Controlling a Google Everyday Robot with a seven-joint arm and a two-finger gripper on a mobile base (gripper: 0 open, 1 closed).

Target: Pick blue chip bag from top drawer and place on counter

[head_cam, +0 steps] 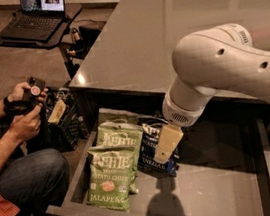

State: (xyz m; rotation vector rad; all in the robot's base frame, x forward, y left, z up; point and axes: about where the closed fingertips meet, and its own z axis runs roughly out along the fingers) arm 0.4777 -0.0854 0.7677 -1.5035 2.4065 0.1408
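Note:
The blue chip bag (pixel 151 145) lies flat in the open top drawer (pixel 214 197), near its back, right of two green jalapeno bags (pixel 113 171). My gripper (pixel 165 145) hangs from the big white arm (pixel 220 67) and sits directly over the blue bag's right half, at or just above it. Its tan finger (pixel 166 140) covers part of the bag. The glossy grey counter (pixel 164 30) stretches behind and above the drawer.
A seated person (pixel 17 163) holding a controller is close to the drawer's left side. A black crate (pixel 61 118) stands by the counter's corner. A laptop on a black stand (pixel 36 21) is at the back left.

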